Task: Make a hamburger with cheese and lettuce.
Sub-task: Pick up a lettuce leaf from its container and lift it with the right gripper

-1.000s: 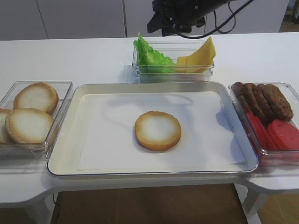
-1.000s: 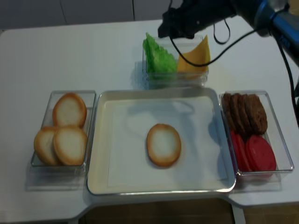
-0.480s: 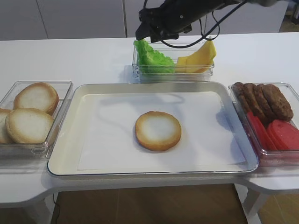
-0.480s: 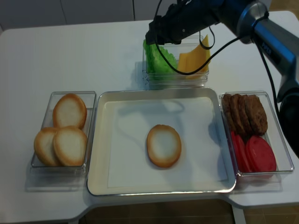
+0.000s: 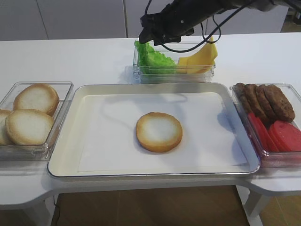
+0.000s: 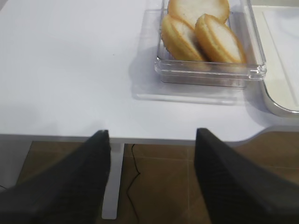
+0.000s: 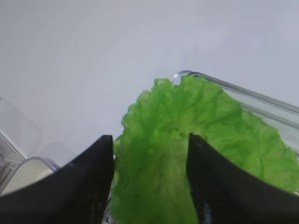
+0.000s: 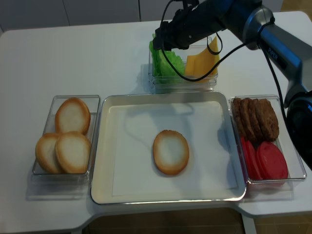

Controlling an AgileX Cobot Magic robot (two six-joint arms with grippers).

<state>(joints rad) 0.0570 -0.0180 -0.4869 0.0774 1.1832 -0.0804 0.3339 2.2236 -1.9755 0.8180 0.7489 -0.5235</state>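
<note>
A hamburger bun half (image 5: pixel 159 132) lies cut face up in the middle of the metal tray (image 5: pixel 70 141), also seen from the other high view (image 8: pixel 171 152). Green ruffled lettuce (image 5: pixel 153 57) and yellow cheese slices (image 5: pixel 200 57) stand in a clear box (image 5: pixel 174 71) behind the tray. My right gripper (image 5: pixel 149 36) is open just above the lettuce's top left edge; in the right wrist view (image 7: pixel 150 182) the lettuce (image 7: pixel 196 135) lies between the two fingers. My left gripper (image 6: pixel 152 182) is open and empty, off the table's left front edge.
A clear box of spare bun halves (image 5: pixel 30 115) stands left of the tray, also in the left wrist view (image 6: pixel 201 32). A clear box at the right holds dark patties (image 5: pixel 265 101) and red slices (image 5: pixel 280 136). The right arm's cable hangs over the cheese.
My right gripper has moved left and down from near the back edge of the clear box to the lettuce. The bun and the boxes have not moved.
</note>
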